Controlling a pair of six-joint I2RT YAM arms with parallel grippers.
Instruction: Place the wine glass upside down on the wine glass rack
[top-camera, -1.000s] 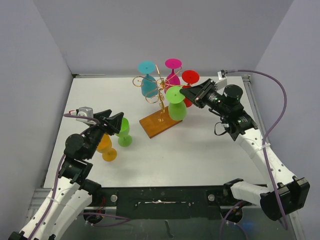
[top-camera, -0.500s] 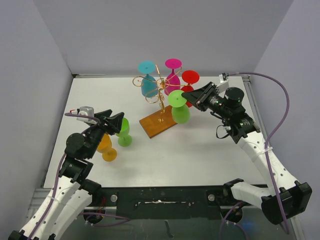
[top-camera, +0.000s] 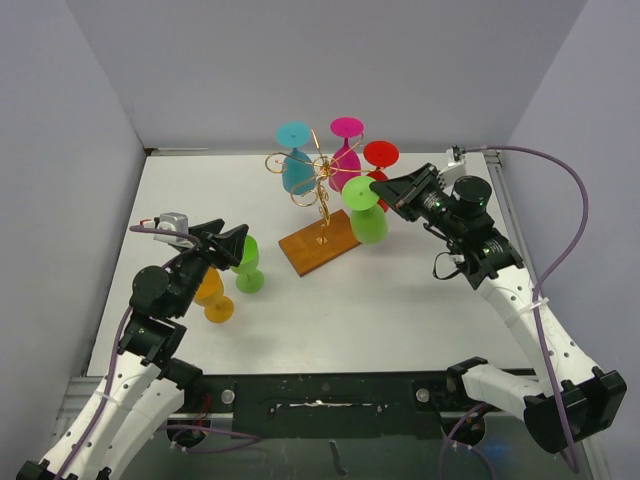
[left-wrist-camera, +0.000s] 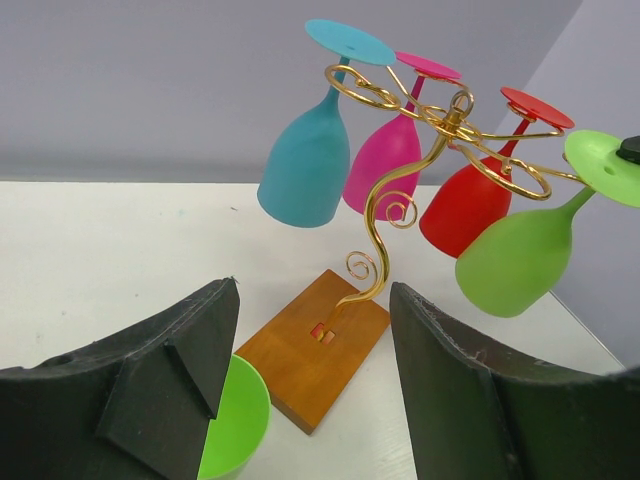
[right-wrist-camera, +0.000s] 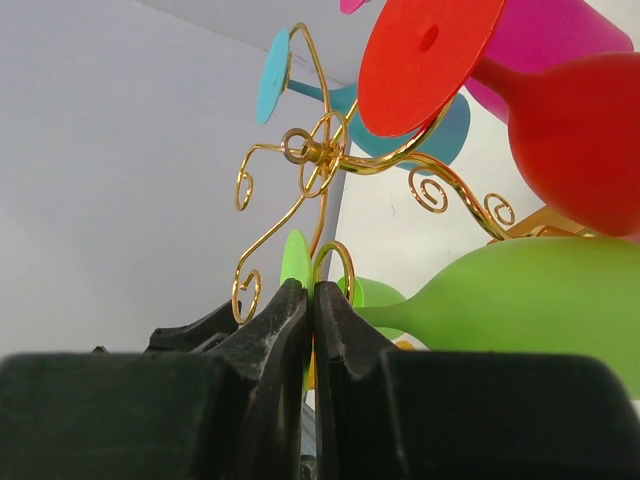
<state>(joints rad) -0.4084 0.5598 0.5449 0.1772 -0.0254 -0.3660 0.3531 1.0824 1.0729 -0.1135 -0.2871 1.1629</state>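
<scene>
At the lower left of the top view, the left claw (top-camera: 232, 243) has its fingers spread apart and holds nothing. An orange glass (top-camera: 214, 297) stands upright on the white surface (top-camera: 400, 300) beneath that arm. A second green glass (top-camera: 249, 268) stands upright just beside the fingertips. The left wrist view shows only a slice of that glass's rim between its own fingers, and the orange one not at all.

Farther in, at mid-frame, the wine glass rack (top-camera: 321, 197) rises from its wooden base (top-camera: 318, 247).

To its right, the right claw (top-camera: 384, 190) is clamped on the foot of the green wine glass (top-camera: 367, 218), which hangs tilted, bowl down, against the rack's right side. Only the right wrist view shows the foot pinched edge-on between closed fingers. Its stem looks to lie at a scroll arm, but I cannot tell if it is seated.

Beyond, a teal glass (top-camera: 296, 165), a magenta glass (top-camera: 345, 152) and a red glass (top-camera: 379, 163) hang upside down from the rack.
</scene>
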